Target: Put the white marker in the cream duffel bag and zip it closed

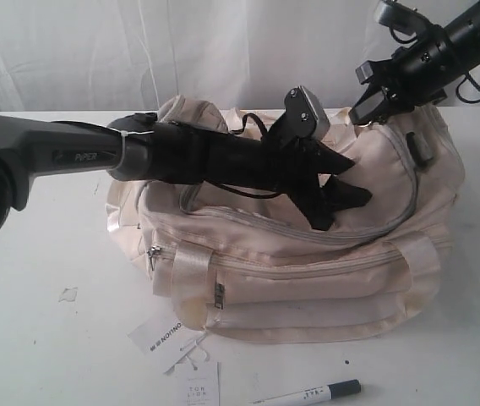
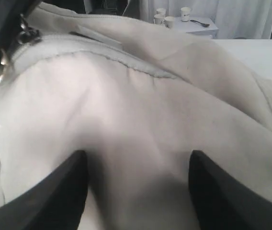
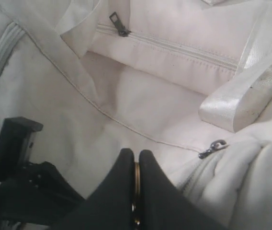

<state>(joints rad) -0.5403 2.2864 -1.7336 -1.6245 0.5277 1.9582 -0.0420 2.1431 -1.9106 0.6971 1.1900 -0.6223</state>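
- White table (image 1: 37,355), evenly lit.
- Pale curtain (image 1: 96,51) hangs behind it.
- Farther off, a small white stand (image 2: 198,29) bears cups (image 2: 169,20), perhaps paper.

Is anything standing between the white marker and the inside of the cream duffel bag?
Yes. The white marker lies on the table in front of the cream duffel bag. The bag shows no opening, because its cream top panel covers it. The open left gripper and its arm also lie across that top.
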